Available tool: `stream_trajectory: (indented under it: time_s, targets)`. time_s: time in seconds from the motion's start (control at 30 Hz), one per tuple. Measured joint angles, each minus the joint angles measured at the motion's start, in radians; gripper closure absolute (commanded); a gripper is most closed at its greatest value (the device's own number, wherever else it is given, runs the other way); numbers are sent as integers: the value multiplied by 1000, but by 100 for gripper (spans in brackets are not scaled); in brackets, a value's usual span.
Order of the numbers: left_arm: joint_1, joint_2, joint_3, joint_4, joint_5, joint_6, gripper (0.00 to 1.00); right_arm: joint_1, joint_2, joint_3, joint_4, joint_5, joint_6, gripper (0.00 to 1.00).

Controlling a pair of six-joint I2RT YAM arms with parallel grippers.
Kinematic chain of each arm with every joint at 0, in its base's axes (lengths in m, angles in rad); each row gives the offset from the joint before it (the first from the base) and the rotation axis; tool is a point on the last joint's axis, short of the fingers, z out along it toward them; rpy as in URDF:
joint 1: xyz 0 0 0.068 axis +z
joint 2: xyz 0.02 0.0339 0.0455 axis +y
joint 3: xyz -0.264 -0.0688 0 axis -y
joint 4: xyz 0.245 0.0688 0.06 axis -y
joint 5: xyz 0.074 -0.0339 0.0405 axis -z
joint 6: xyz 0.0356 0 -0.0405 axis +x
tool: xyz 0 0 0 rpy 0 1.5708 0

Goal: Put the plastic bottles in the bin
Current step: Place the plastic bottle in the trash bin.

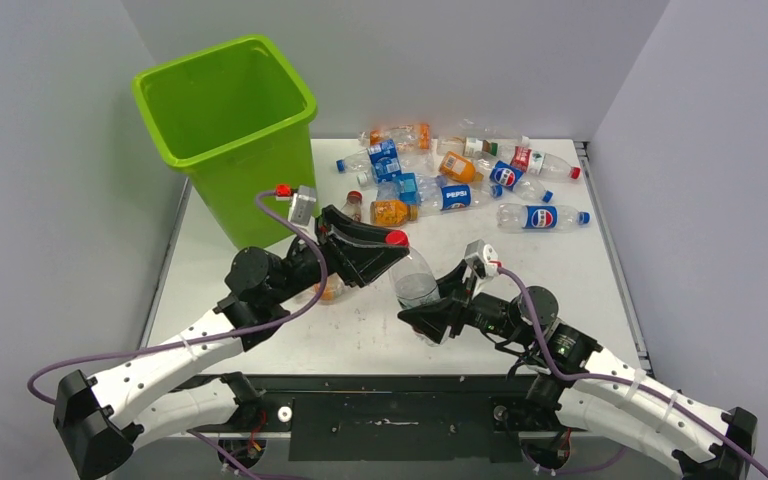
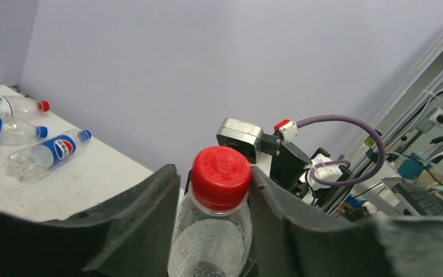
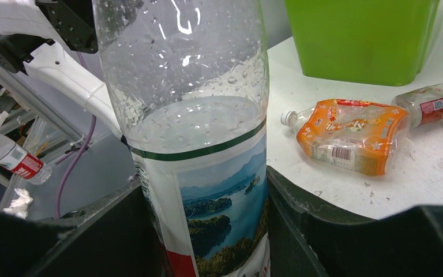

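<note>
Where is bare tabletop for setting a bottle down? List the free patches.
Free: the patch between the lone Pepsi bottle and the right arm; the near-centre patch between both arms. Crowded: the bottle pile at the back right of the bin, and mid-table where the left gripper and right gripper meet at the red-capped bottle.

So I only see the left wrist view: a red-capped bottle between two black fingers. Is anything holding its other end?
Observer: Yes, the right end effector is clamped on the bottle lower down, around its label.
Operator: What's on that label?
Observer: A picture of a lake and green hills, under a thin green band.
Operator: And where is the bin it goes in?
Observer: The lime-green bin stands at the far left corner of the table, beyond the bottle.
</note>
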Motion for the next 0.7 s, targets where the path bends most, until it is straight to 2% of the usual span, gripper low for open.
stream_trajectory:
  time_s: [0.03,0.07,0.1,0.13,0.17,0.2,0.23,0.4,0.53,0.6,0.7]
  targets:
    - [-2,1,0,2,6,0,83,0,0,0,-1,4,1,55]
    - [-4,2,0,8,12,1,95,0,1,0,-3,9,2,47]
    - [-7,3,0,12,12,18,100,0,2,0,-3,10,2,27]
    - [-9,6,0,16,17,27,100,1,2,0,-3,11,3,11]
    - [-9,11,0,19,16,26,100,1,2,0,-4,13,6,1]
    - [-9,17,0,21,18,26,100,1,4,0,-6,14,9,9]
    - [-13,26,0,20,21,24,100,2,13,3,-14,13,3,10]
    - [-22,24,-16,-4,1,40,100,2,21,54,-109,25,4,10]
    - [-18,-45,-6,-135,-98,110,100,2,1,163,-234,60,-7,10]
    - [-8,-77,53,-229,-157,177,100,2,-10,224,-285,76,-14,10]
    - [85,-90,205,-347,-258,278,100,4,-30,314,-330,99,-30,10]
